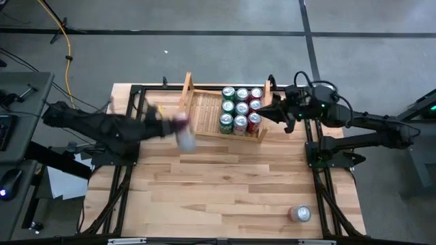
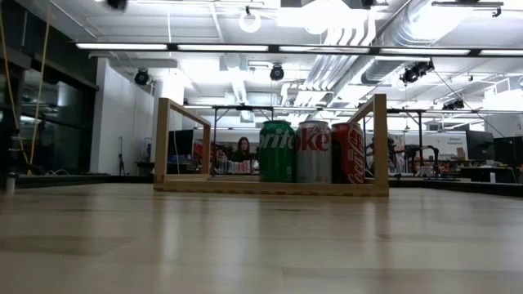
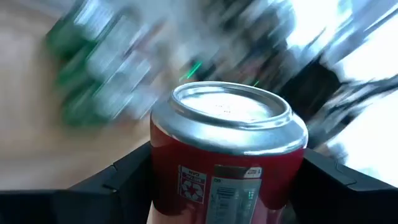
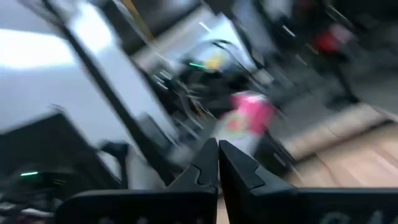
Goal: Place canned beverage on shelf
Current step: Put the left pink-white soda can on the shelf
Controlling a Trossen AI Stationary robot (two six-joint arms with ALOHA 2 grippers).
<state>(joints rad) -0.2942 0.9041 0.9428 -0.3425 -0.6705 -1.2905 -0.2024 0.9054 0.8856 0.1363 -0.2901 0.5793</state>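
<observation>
Fingers of the left tool (image 3: 227, 186) pinch a red aluminium drink can (image 3: 229, 155) by its sides, just beside the pale wooden slatted shelf (image 1: 204, 112). Rigid yet thin-walled and slick, it likely needs a firm mid-body grip. Right tool (image 4: 217, 163) is pressed together.

Left gripper (image 1: 178, 131) extended inward from the left side, jaws clamped on a red can (image 3: 227, 155). Right gripper (image 1: 267, 112) at the right end of the shelf, jaws fully closed, empty.
</observation>
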